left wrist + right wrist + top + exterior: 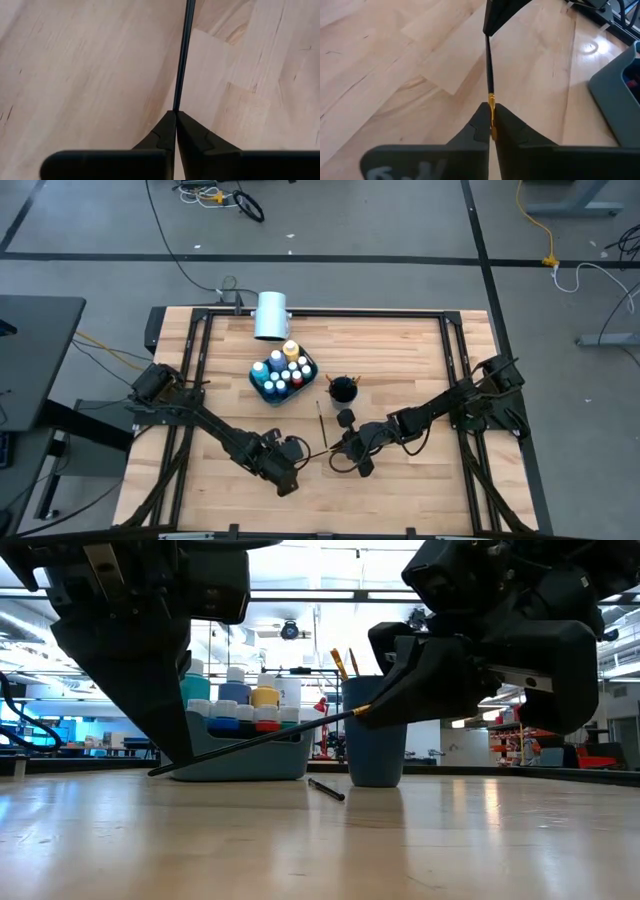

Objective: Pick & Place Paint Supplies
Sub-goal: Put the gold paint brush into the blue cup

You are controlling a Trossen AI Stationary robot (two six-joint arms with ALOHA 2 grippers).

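A thin paintbrush (255,738) with a dark handle and a gold ferrule spans the gap between my two grippers near the table's middle front. My left gripper (298,452) is shut on its handle end. My right gripper (341,450) is shut on its ferrule end. A second dark brush (322,423) lies flat on the table just beyond them. A grey tray (283,375) of small paint bottles and a dark cup (342,388) with brushes standing in it sit farther back. My left gripper pinches the brush's dark handle (176,106) at its free end between the two fingertips, slanting down from the table's left. The handle runs on in line with the fingers. That end sits low by the table (158,770); whether it touches the wood I cannot tell. My right gripper pinches the gold ferrule (491,100) between its two fingertips, slanting down from the table's right, fingers in line with the brush. This end (360,712) is lifted clear, so the brush slopes up from my left gripper to my right.
A large white cylinder (270,315) lies at the table's far edge. Bare wood (410,490) stretches along the near edge and toward both sides.
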